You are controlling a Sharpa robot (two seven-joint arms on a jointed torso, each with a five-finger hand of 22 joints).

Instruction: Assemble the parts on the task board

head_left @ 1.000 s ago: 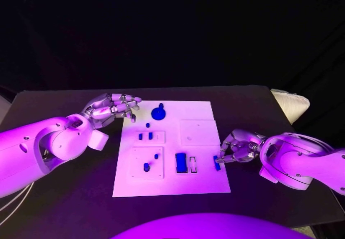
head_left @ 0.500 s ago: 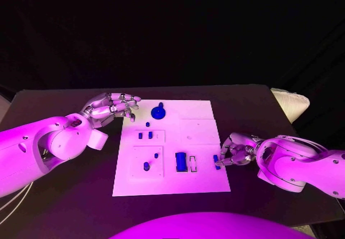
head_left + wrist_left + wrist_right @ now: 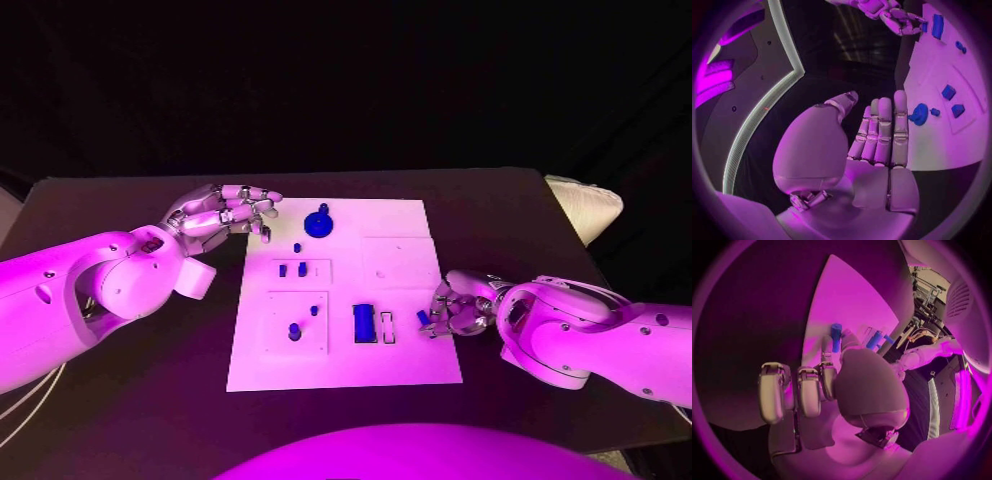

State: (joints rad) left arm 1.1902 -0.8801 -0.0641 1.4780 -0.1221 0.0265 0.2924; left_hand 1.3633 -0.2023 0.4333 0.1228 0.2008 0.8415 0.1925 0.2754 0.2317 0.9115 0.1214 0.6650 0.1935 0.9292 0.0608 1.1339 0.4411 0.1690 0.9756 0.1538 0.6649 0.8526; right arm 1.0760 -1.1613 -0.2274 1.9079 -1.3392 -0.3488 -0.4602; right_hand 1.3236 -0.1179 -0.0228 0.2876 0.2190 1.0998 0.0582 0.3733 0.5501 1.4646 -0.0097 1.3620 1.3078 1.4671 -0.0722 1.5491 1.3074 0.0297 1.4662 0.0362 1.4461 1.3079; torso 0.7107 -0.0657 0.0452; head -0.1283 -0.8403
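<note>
head view: right hand (image 3: 459,312) pinches a small blue piece (image 3: 424,318) at the board's (image 3: 404,372) edge, likely lifting it for fitting; left hand (image 3: 219,214) hovers loosely curled, holding nothing.

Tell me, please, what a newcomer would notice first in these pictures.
The white task board in the middle of the black table draws the eye, with small blue parts on it. The right hand is at the board's right edge by a small blue part; the left hand hovers near its far left corner.
</note>
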